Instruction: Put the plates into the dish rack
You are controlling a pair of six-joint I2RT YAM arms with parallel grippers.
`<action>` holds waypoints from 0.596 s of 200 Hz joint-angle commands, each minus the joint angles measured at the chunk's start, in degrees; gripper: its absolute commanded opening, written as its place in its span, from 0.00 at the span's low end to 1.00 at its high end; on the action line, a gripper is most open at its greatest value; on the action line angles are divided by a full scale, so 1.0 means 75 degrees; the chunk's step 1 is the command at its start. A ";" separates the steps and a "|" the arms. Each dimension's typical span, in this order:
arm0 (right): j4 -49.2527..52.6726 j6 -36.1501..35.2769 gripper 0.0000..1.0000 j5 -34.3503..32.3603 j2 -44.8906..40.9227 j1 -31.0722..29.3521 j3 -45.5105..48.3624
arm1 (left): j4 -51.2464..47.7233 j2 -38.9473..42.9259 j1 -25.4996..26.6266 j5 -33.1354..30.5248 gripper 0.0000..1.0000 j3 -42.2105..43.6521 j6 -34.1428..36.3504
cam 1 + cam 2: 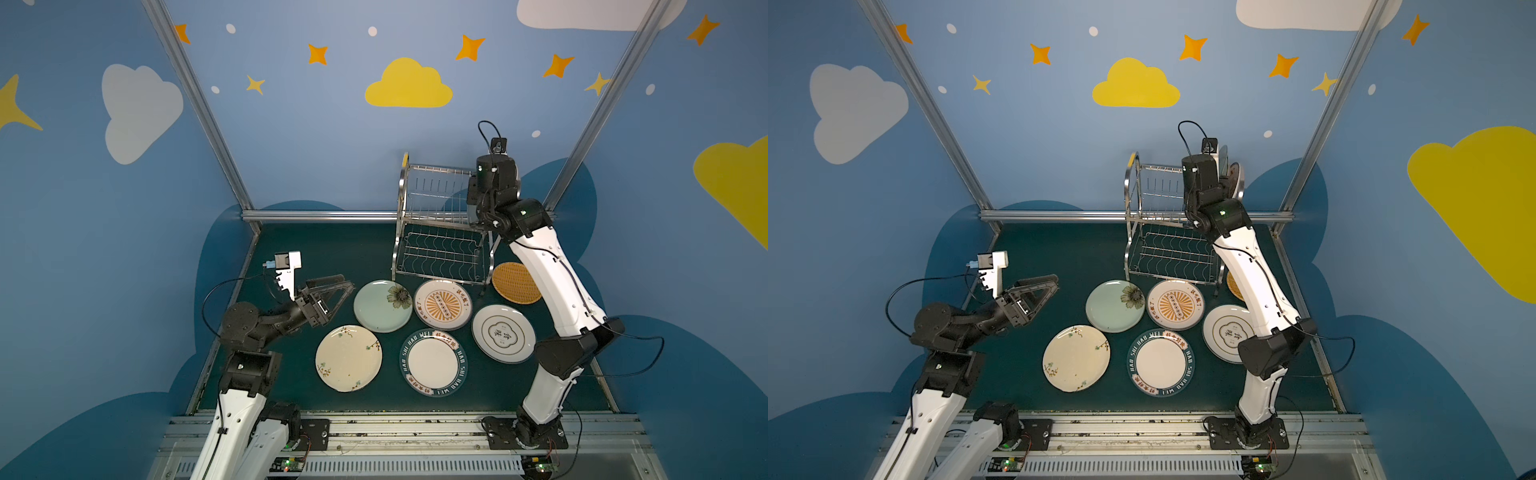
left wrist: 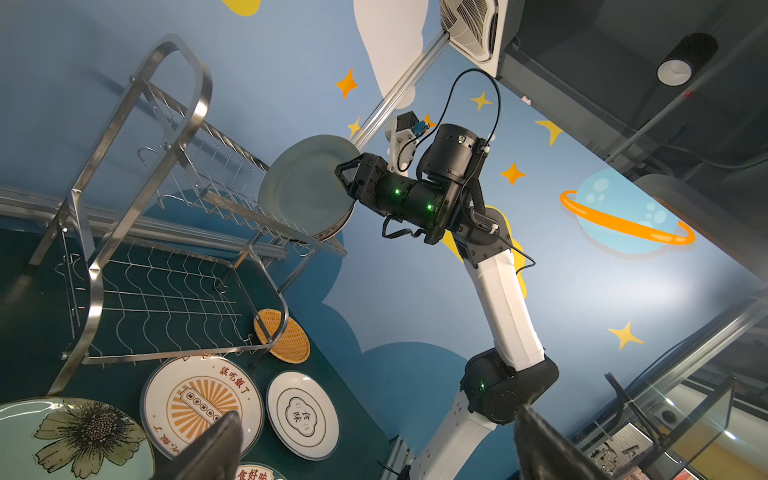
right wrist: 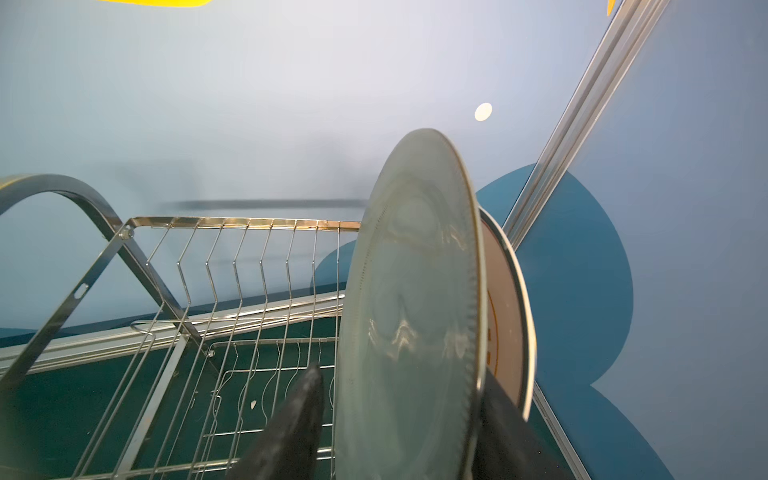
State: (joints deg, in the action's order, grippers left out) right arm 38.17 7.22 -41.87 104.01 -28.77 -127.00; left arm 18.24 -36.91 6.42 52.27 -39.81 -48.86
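Note:
The dish rack [image 1: 440, 232] stands at the back of the green mat. On its upper tier a pale grey-green plate [image 3: 415, 311] stands on edge, with a cream plate [image 3: 505, 316] right behind it. My right gripper [image 3: 401, 374] straddles the grey-green plate, open, one finger [image 3: 303, 407] clear of its face. Several plates lie flat in front: pale green flower [image 1: 380, 307], orange sunburst [image 1: 442, 304], cream blossom [image 1: 348, 358], teal lettered [image 1: 433, 362], white emblem [image 1: 503, 333], orange woven [image 1: 515, 282]. My left gripper [image 1: 348, 281] hovers open and holds nothing, left of the flower plate.
Aluminium posts and a back rail [image 1: 320, 216] fence the mat, with blue walls close behind the rack. The right forearm [image 1: 1258, 286] crosses above the woven and emblem plates. The rack's wavy lower shelf [image 2: 166, 299] holds nothing.

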 commanded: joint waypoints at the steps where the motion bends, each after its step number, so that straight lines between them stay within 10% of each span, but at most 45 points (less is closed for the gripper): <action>1: -0.0358 -0.0213 0.55 0.0408 -0.0355 0.0022 0.0050 | 0.0257 0.0081 -0.0035 0.0144 1.00 0.0068 0.0005; 119: -0.0036 -0.0260 0.85 0.1320 -0.1147 -0.0189 0.0120 | 0.0076 0.0011 -0.0070 0.0086 1.00 0.0034 0.0069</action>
State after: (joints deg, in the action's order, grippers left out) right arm 37.36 5.52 -34.76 98.54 -29.15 -126.63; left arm 18.20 -37.01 6.15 52.25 -39.81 -48.84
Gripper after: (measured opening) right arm 0.833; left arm 0.998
